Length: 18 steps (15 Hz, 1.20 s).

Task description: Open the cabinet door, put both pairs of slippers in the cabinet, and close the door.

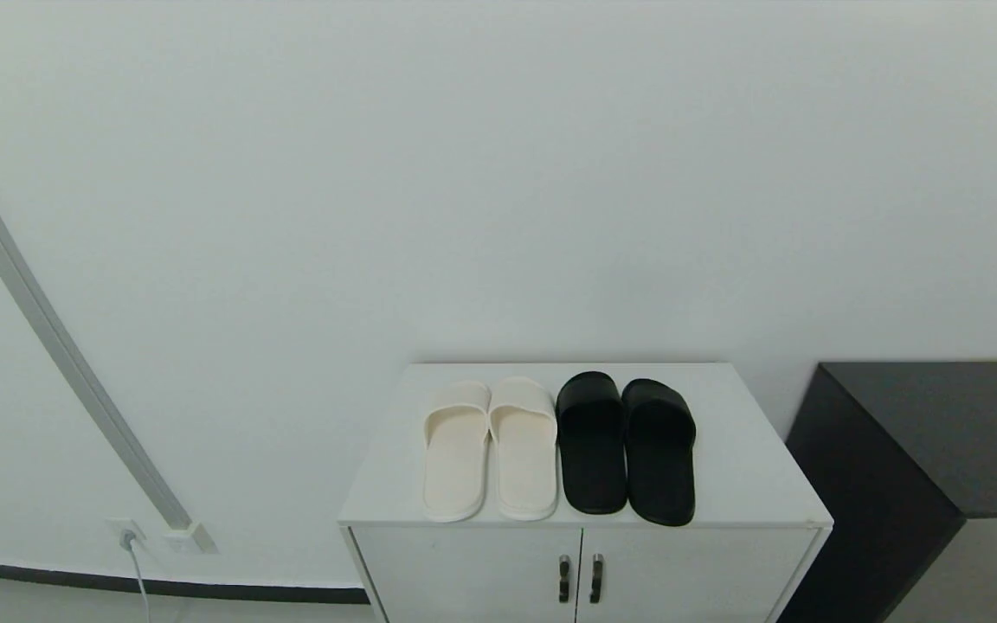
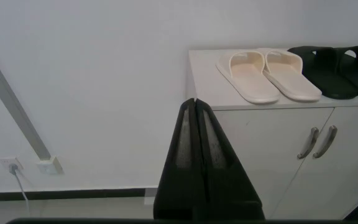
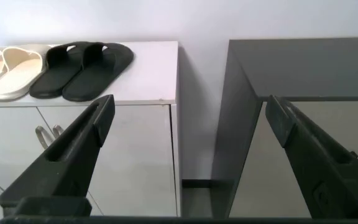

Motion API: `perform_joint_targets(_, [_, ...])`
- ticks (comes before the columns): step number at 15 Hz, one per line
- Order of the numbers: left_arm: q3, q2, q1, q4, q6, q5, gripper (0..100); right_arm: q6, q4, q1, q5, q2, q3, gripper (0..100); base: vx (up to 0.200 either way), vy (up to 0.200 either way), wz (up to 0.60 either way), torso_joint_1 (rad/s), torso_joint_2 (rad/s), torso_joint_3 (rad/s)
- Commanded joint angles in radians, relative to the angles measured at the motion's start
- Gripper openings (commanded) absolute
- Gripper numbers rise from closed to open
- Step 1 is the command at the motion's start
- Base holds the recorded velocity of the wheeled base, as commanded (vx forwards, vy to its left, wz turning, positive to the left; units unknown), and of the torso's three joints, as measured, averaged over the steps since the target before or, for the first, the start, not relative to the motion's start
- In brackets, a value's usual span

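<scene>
Two pairs rest toes-to-wall at lower centre of the head view, white slippers (image 1: 490,450) left, black slippers (image 1: 627,448) right, on the cabinet (image 1: 749,484), not yet inside. Its doors (image 1: 464,575) are shut. The left gripper (image 2: 194,102) has its fingers pressed together; the right gripper (image 3: 190,106) has them spread, probably ready for the handles (image 1: 580,578).

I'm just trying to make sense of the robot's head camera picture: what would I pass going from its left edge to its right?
A slanted grey wall rail → wall socket with a plug → cream slippers → black slippers → dark cabinet.
</scene>
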Motion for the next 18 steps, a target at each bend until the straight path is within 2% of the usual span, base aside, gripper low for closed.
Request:
perform_joint_targets(1, [0.000,0.000,0.000,0.000,0.001,0.000,0,-0.011,-0.002,0.001,0.001,0.001,0.000,100,0.000,0.000,0.00,0.000,0.00,0.000])
perform_joint_targets(2, [0.000,0.000,0.000,0.000,0.002,0.000,0,-0.020,-0.003,0.001,0.001,0.001,0.000,100,0.000,0.000,0.00,0.000,0.00,0.000])
perform_joint_targets(3, [0.000,0.000,0.000,0.000,0.004,0.002,0,0.012,-0.025,0.005,-0.003,0.015,-0.066,100,0.000,0.000,0.00,0.000,0.00,0.000])
perform_joint_targets(4, [0.000,0.000,0.000,0.000,0.001,0.002,0,0.122,-0.011,0.028,-0.007,0.085,-0.239,100,0.000,0.000,0.00,0.000,0.00,0.000])
perform_joint_targets(5, [0.000,0.000,0.000,0.000,0.001,0.002,0,0.165,0.067,0.054,-0.008,0.153,-0.299,100,0.000,0.000,0.00,0.000,0.00,0.000])
perform_joint_targets(6, [0.000,0.000,0.000,0.000,-0.001,0.002,0,0.135,0.141,0.077,-0.002,0.186,-0.282,100,0.000,0.000,0.00,0.000,0.00,0.000])
perform_joint_targets(8, [0.000,0.000,0.000,0.000,0.002,-0.003,0,0.136,0.142,0.151,0.001,0.239,-0.193,100,0.000,0.000,0.00,0.000,0.00,0.000])
perform_joint_targets(10, [0.000,0.000,0.000,0.000,0.001,-0.002,0,0.138,0.067,0.232,0.001,0.357,-0.187,100,0.000,0.000,0.00,0.000,0.00,0.000])
perform_joint_targets(15, [0.000,0.000,0.000,0.000,0.001,-0.003,0,0.118,-0.326,0.269,0.001,0.809,-0.219,100,0.000,0.000,0.00,0.000,0.00,0.000])
perform_joint_targets(17, [0.000,0.000,0.000,0.000,0.001,-0.003,0,0.106,-0.370,0.301,-0.003,0.875,-0.239,100,0.000,0.000,0.00,0.000,0.00,0.000])
perform_joint_targets(18, [0.000,0.000,0.000,0.000,0.001,-0.003,0,0.119,-0.419,0.350,-0.010,0.999,-0.291,100,0.000,0.000,0.00,0.000,0.00,0.000])
